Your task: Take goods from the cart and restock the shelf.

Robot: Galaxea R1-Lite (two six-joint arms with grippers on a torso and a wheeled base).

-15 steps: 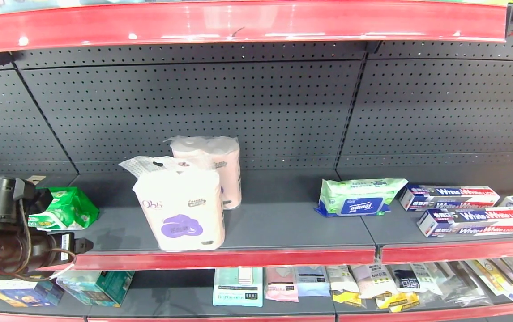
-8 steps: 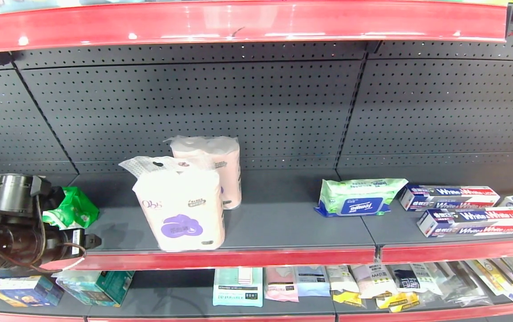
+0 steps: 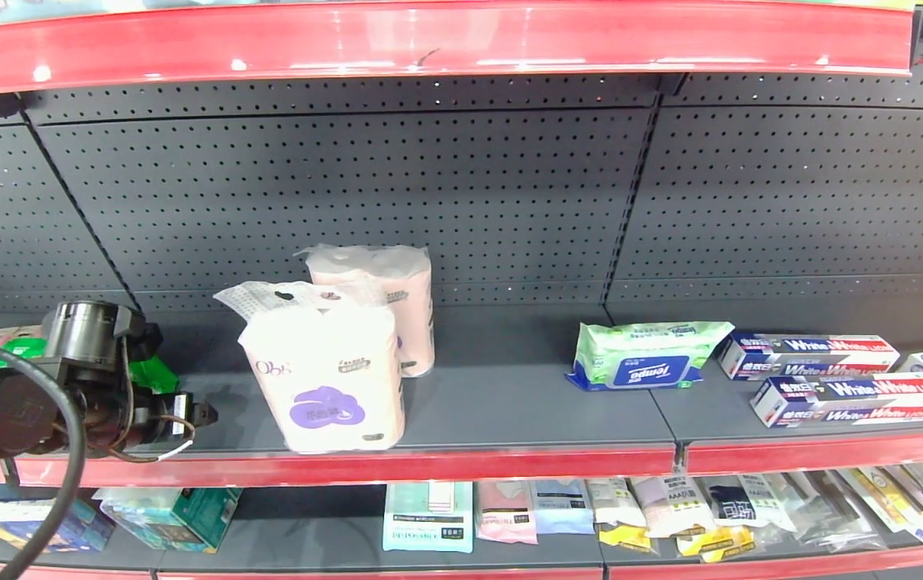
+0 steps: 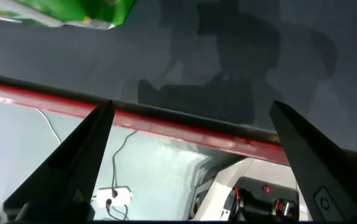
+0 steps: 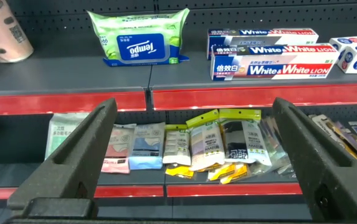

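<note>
A green pack [image 3: 149, 373] lies at the left end of the grey shelf [image 3: 510, 403], mostly hidden behind my left arm [image 3: 67, 387]. In the left wrist view the green pack [image 4: 60, 12] lies beyond my left gripper [image 4: 192, 106], which is open and empty above the shelf's red front edge [image 4: 184, 127]. My right gripper [image 5: 195, 102] is open and empty, held back from the shelf and facing the wet wipes pack [image 5: 139, 37] and the toothpaste boxes [image 5: 265, 53].
Two toilet paper packs [image 3: 324, 379] [image 3: 385, 306] stand mid-shelf, right of my left arm. The wet wipes [image 3: 647, 362] and toothpaste boxes [image 3: 808, 354] lie to the right. Bare shelf lies between the paper and the wipes. The lower shelf [image 3: 308, 540] holds small packets.
My left arm has moved right and a little down along the shelf front, now covering most of the green pack. The goods have not moved.
</note>
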